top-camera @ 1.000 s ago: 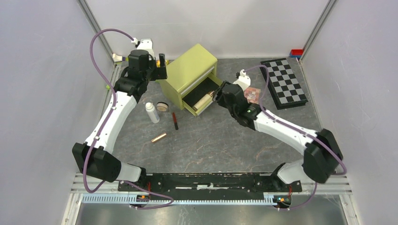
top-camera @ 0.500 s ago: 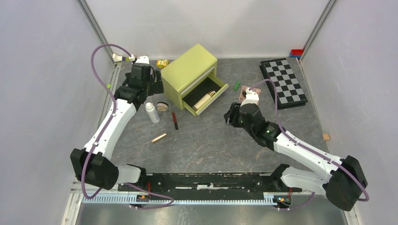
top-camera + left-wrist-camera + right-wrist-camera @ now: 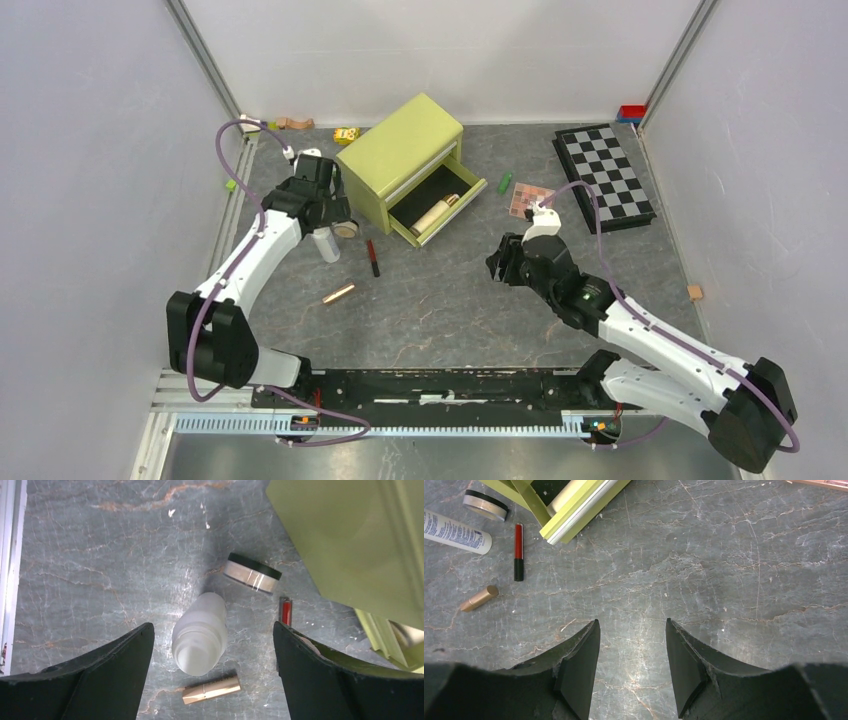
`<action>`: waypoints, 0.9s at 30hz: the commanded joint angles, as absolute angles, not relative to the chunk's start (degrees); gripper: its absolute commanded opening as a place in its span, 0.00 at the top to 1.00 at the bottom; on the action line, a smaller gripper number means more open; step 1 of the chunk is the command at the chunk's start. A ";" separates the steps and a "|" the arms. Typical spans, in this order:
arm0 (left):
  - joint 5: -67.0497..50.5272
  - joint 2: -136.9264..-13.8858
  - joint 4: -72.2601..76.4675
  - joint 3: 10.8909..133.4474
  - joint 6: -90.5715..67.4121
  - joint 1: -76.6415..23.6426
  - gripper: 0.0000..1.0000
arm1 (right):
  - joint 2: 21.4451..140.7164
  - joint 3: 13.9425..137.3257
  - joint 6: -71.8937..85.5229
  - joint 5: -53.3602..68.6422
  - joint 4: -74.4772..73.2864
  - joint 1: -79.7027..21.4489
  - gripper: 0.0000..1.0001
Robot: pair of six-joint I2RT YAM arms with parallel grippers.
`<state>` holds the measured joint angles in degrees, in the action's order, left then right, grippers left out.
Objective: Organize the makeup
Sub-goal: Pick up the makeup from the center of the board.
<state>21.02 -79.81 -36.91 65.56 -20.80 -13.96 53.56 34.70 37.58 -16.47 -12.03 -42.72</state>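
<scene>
Hovering over white bottle [image 3: 200,640], left end effector [image 3: 212,629] wide apart; right end effector [image 3: 632,625] apart, empty.

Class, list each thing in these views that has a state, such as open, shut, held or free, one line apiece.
drawer: pulled open, a cream tube inside.
white bottle: free on the table, not gripped.
left gripper: open, empty, straddling the white bottle.
right gripper: open, empty.
round compact: lid on, untouched.
rose-gold tube: lying flat, untouched.
</scene>
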 commanded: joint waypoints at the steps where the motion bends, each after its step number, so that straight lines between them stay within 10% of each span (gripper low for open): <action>1: 22.97 -78.70 -36.49 63.42 -25.41 -13.71 0.09 | 51.63 33.73 36.61 -15.96 -11.87 -42.76 0.43; 27: 22.68 -77.81 -36.00 61.04 -26.28 -13.71 0.72 | 46.40 30.68 36.80 -16.69 -12.77 -42.72 0.41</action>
<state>22.09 -79.92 -37.17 60.97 -22.72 -13.96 47.46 31.31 37.65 -15.68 -13.50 -42.70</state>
